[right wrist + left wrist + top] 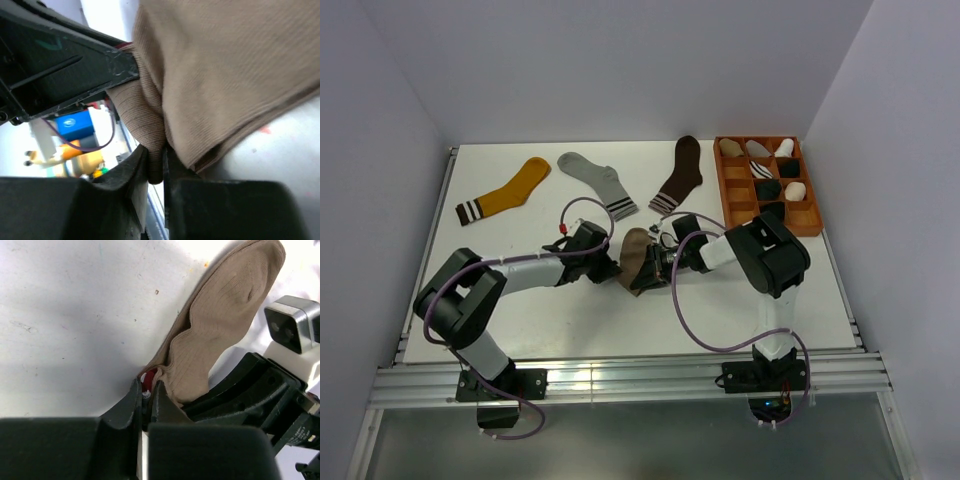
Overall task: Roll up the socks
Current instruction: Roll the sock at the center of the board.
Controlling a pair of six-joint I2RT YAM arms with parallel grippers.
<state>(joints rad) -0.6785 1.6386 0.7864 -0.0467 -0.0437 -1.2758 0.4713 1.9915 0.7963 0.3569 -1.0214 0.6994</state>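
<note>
1. While both arms meet mid-table, the left gripper (pixel 148 390) has its fingers closed tight on the maroon-and-white cuff end of the taupe sock (pixel 225 315).
2. The right gripper (pixel 156 167) is clamped on a fold of that same sock from the opposite side.
3. The sock is bunched between them, and its far end lies on the table (pixel 770 290).
4. My read: it's folded, not rolled yet, so this is early in the roll. Next, one side probably has to anchor while the other turns the fabric over itself without slack.
5. Writing: nothing readable. There's a small label on the right arm in the left wrist view, but it's too tiny to read.
</note>
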